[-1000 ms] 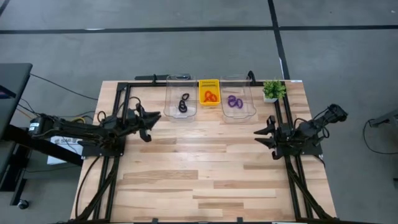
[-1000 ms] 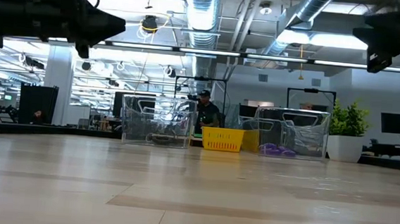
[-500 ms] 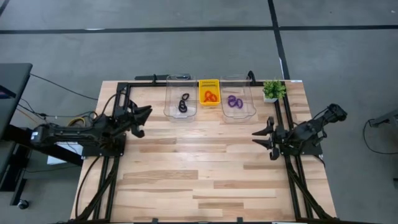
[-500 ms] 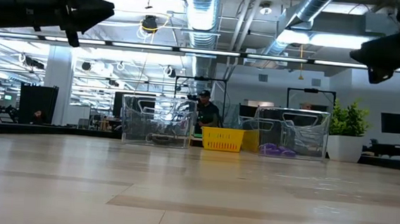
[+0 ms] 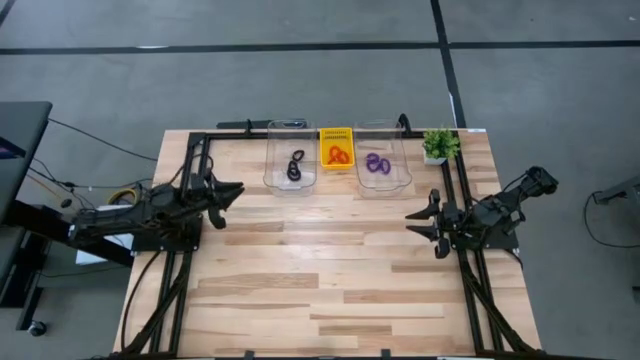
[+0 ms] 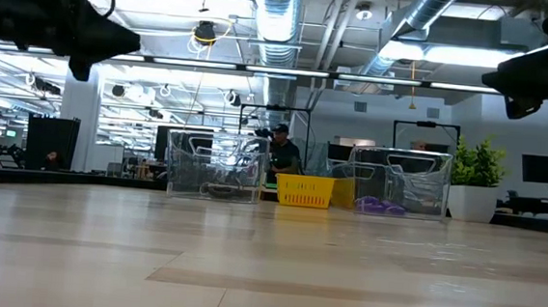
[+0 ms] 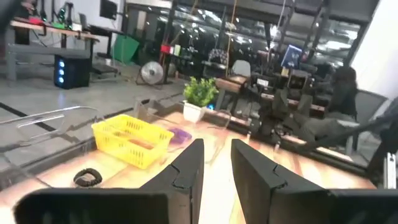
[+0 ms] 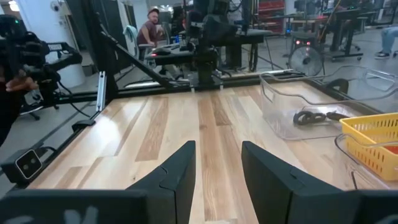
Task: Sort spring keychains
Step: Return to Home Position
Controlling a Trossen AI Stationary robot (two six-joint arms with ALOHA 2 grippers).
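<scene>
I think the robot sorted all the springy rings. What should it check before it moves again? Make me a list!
1. Black spring keychains lie in the left clear bin: ok.
2. Orange spring keychains lie in the yellow basket: ok.
3. Purple spring keychains lie in the right clear bin: ok.
4. Loose keychains on the table: none seen, ok.
5. Left gripper is open and holds nothing, at the table's left side: ok.
6. Right gripper is open and holds nothing, at the table's right side: ok.
</scene>
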